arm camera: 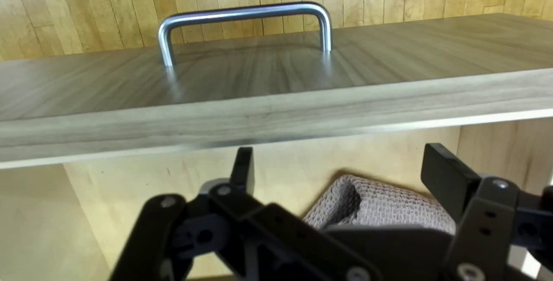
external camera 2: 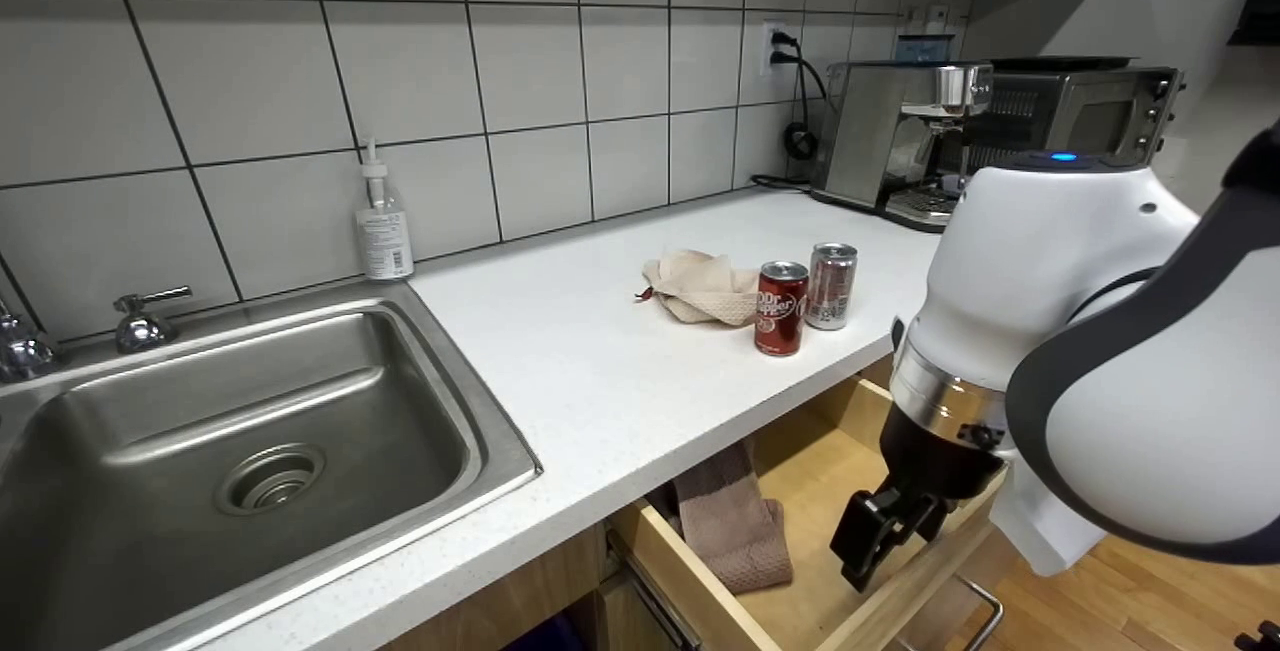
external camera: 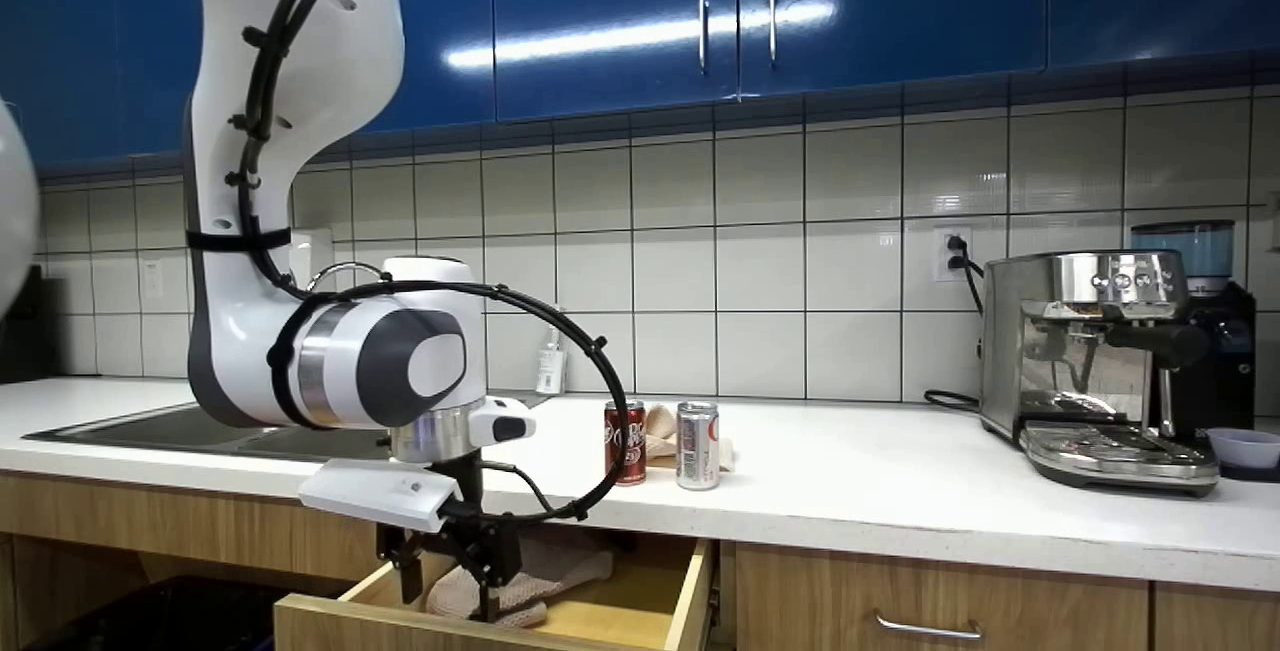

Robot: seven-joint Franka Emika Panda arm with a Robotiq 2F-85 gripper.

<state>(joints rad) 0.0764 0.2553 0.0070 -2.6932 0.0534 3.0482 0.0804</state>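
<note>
My gripper (arm camera: 339, 162) is open, its two black fingers spread wide with nothing between them. It points down at an open wooden drawer (external camera 2: 690, 571), close to the inner side of the drawer's front panel (arm camera: 268, 117). A grey-brown woven towel (arm camera: 397, 203) lies folded in the drawer, below and partly behind the fingers in the wrist view. In an exterior view the towel (external camera 2: 735, 521) rests along one drawer side, apart from the gripper (external camera 2: 885, 551). Whether the fingers touch the towel (external camera: 550, 571) cannot be told from the exterior view where they overlap.
On the white counter above the drawer stand a red can (external camera 2: 780, 316) and a silver can (external camera 2: 830, 286), with a beige cloth (external camera 2: 690, 286) behind. A sink (external camera 2: 480, 411), soap bottle (external camera 2: 385, 236) and coffee machine (external camera: 1090, 356) are around. The drawer has a metal handle (arm camera: 242, 13).
</note>
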